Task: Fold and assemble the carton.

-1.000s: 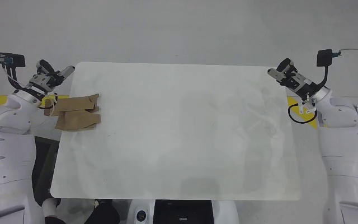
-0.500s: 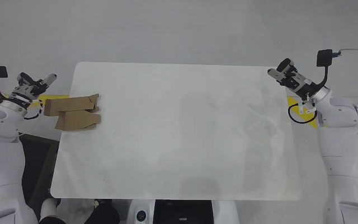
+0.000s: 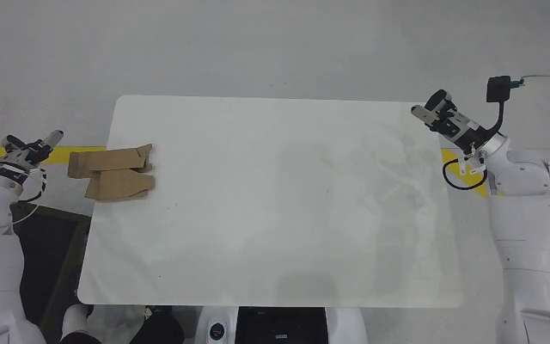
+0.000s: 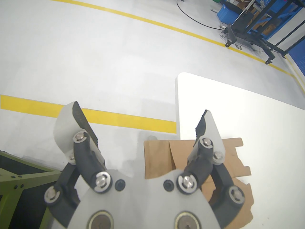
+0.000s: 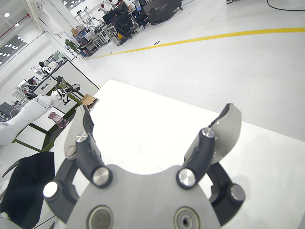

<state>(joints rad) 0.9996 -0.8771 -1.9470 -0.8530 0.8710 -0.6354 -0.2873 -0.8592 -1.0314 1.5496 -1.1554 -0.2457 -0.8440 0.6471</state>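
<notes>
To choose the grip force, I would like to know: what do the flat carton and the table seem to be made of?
Carton: brown cardboard, matte; cut flaps and fold lines show. Table: smooth white top, faintly glossy, probably laminate or plastic; the look leaves it open.

The right end effector (image 5: 156, 110) hangs with its fingers spread wide over the white desk (image 5: 147, 96), close to one edge. The brown carton (image 5: 88, 100) lies at the desk's left edge. A yellow floor line (image 5: 190, 40) curves across the floor beyond.
</notes>
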